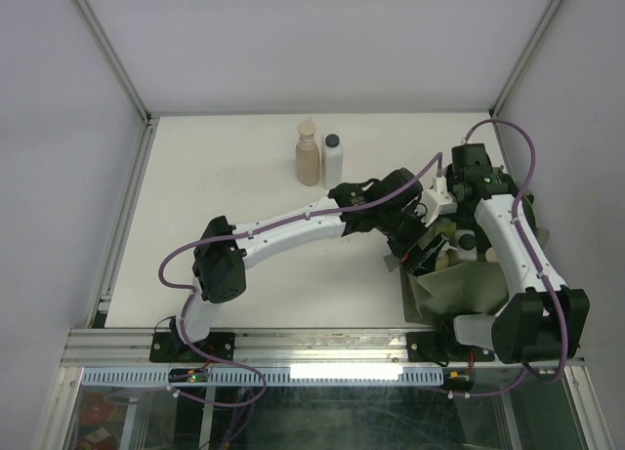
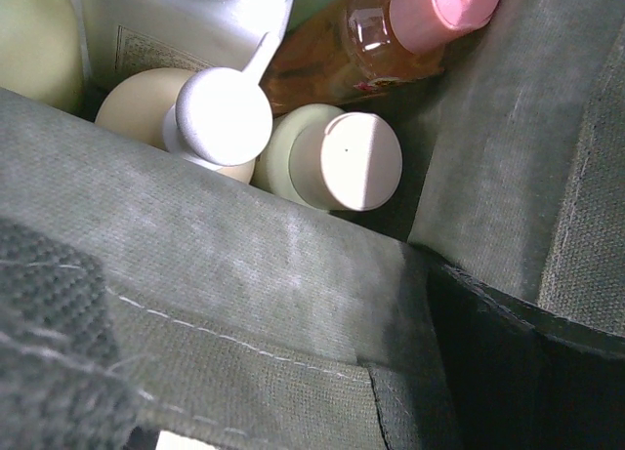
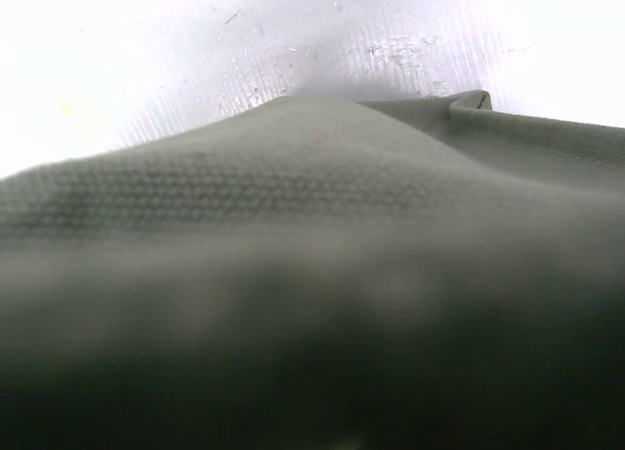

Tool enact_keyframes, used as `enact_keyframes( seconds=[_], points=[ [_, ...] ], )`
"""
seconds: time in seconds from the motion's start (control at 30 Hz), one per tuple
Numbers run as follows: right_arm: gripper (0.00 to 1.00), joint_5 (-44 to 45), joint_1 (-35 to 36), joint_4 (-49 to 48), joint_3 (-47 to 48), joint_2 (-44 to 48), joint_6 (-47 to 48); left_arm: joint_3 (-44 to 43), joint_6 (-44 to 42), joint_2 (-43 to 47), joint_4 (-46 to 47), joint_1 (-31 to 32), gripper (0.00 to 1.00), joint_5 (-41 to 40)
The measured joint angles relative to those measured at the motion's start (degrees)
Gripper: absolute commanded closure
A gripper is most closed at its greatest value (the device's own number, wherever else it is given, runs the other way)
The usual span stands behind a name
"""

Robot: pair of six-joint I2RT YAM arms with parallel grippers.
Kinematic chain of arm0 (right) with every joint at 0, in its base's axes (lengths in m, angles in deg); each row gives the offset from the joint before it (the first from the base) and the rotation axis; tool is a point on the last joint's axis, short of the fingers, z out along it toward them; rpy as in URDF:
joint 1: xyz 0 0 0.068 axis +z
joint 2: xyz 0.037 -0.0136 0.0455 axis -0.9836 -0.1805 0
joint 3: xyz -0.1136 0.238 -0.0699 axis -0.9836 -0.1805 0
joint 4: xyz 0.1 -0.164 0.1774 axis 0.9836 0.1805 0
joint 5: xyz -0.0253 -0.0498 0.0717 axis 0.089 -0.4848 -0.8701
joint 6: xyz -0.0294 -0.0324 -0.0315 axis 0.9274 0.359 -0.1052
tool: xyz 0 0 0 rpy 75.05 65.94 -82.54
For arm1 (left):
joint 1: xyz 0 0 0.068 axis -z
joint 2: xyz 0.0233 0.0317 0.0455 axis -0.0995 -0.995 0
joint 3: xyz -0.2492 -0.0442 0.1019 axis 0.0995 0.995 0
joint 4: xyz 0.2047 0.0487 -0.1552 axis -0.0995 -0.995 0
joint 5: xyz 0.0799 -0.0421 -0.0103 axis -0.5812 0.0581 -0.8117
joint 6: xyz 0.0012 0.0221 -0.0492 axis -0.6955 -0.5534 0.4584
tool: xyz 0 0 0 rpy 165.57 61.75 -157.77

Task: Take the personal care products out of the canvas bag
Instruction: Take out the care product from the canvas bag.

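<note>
The olive-green canvas bag (image 1: 459,289) lies at the right near edge of the table. A tan bottle (image 1: 308,157) and a white bottle with a black cap (image 1: 333,160) stand outside it at the back. My left gripper (image 1: 417,247) is at the bag's mouth, its dark fingers (image 2: 44,357) wide apart astride the bag wall (image 2: 244,265). Inside the bag are a beige pump bottle (image 2: 210,113), a pale green bottle with a white cap (image 2: 342,162), an orange bottle with a pink cap (image 2: 391,35) and a white bottle (image 2: 186,20). My right gripper (image 1: 442,208) is at the bag's far rim, its fingers hidden by fabric (image 3: 312,225).
Metal frame posts and white walls bound the table (image 1: 225,177) at the back and sides. The right arm's links (image 1: 518,245) stand over the bag's right side. A yellow-green bottle (image 2: 34,40) shows at the left edge of the left wrist view.
</note>
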Motion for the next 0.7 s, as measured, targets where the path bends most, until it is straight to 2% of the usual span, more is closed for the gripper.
enact_keyframes(
  seconds=[0.4,0.7],
  points=[
    [1.0,-0.6,0.1,7.5,4.5,1.0,-0.9,0.8,0.9,0.7,0.0,-0.1,0.01,-1.4],
    [1.0,-1.9,0.3,17.6,15.3,3.4,-1.9,5.2,4.4,4.9,0.7,-0.1,0.01,-9.8]
  ],
)
